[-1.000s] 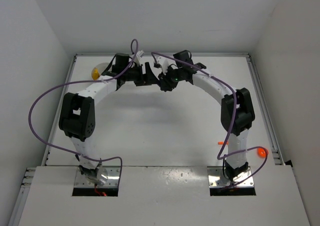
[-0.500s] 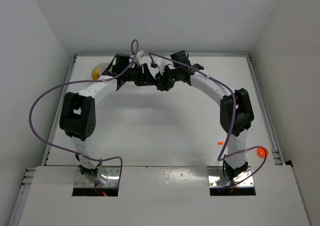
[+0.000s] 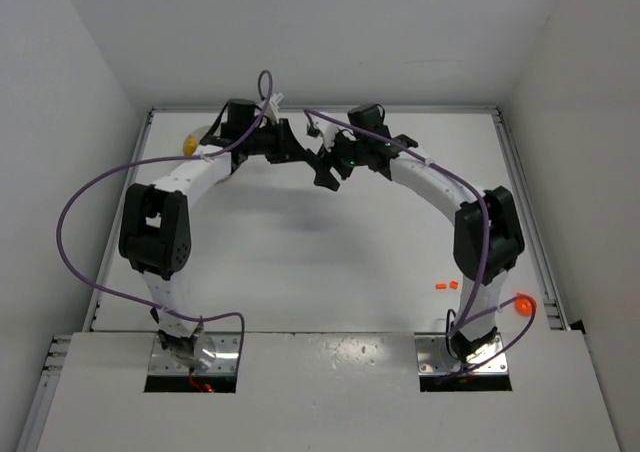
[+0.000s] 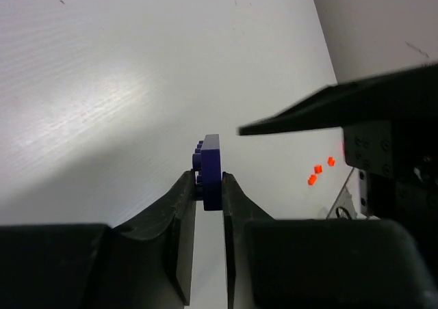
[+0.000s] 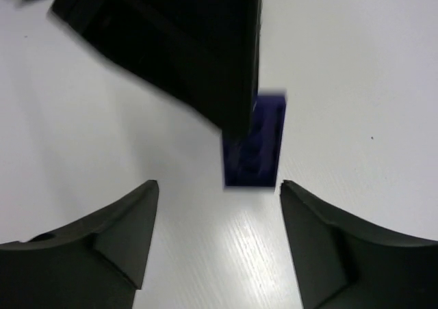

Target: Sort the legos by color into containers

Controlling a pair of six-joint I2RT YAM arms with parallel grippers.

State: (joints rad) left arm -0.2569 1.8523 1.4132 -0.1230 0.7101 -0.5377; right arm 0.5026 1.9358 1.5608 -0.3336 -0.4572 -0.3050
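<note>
A dark blue lego stands on edge between the fingertips of my left gripper, which is shut on it above the far middle of the table. In the right wrist view the same blue lego hangs just beyond my right gripper, whose jaws stand wide open and apart from it. From above, the left gripper and right gripper meet tip to tip. Small orange legos lie near the right arm's base. The containers are mostly hidden behind the left arm.
A yellow piece peeks out beside the left arm at the far left. A rounder orange piece lies by the table's right rail. Purple cables loop off both arms. White walls close in three sides.
The left gripper has shut on the blue lego. The right gripper has opened off it and drawn back slightly, its elbow swinging right.
</note>
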